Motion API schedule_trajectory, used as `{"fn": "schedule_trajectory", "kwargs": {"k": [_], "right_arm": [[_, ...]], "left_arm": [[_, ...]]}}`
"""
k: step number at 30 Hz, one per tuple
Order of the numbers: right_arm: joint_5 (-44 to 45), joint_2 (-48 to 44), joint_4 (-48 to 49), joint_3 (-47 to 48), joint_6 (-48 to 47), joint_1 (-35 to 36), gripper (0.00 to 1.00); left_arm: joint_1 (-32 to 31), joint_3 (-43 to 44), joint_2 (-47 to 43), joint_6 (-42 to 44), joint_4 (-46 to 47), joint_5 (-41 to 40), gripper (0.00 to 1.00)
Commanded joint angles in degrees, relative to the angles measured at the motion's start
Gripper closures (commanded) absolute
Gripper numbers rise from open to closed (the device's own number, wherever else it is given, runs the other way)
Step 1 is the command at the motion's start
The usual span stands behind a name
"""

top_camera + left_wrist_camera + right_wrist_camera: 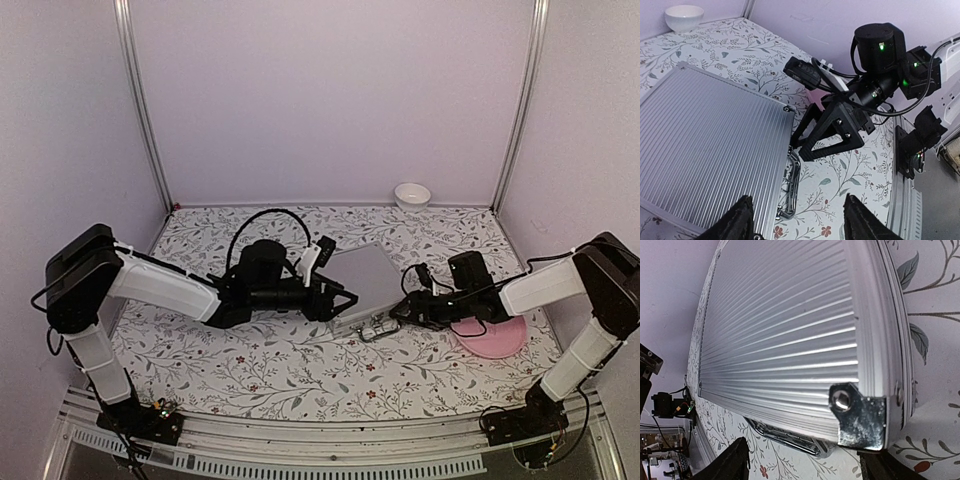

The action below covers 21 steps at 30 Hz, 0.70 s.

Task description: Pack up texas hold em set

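The texas hold em set shows as a silver ribbed aluminium case [366,278], lying flat with its lid down at the table's middle. Its metal handle [374,329] sticks out from the near edge. My left gripper [345,300] is at the case's near-left edge, jaws apart. In the left wrist view one fingertip [741,219] is over the case [705,145], the other over bare table, with the handle [792,185] between them and untouched. My right gripper [402,310] stands open at the near-right corner [860,412], beside the handle [790,437]. Whatever is in the case is hidden.
A pink plate [497,340] lies under the right forearm on the right of the table. A white bowl [412,195] sits at the back wall. The two grippers face each other closely across the case's front edge; the right gripper [832,135] shows in the upper right of the left wrist view.
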Motion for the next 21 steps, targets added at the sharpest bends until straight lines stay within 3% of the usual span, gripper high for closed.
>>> {"fn": "schedule_trajectory", "kwargs": {"k": [1,15,21], "right_arm": [[-4.2,3.0,4.9,1.4,-1.2,-0.1,0.25],[-9.2,3.2,8.1,0.7,3.3,1.0,0.25],[-9.6,1.2,8.4,0.2,5.9,1.0,0.25]], "left_arm": [[-1.2,0.7,0.9,2.4,1.8,0.2,0.39],[-2.5,-0.6,0.3,8.4,0.9,-4.5,0.39],[-2.6,-0.2,0.8,11.3,-1.3,-7.4,0.31]]}}
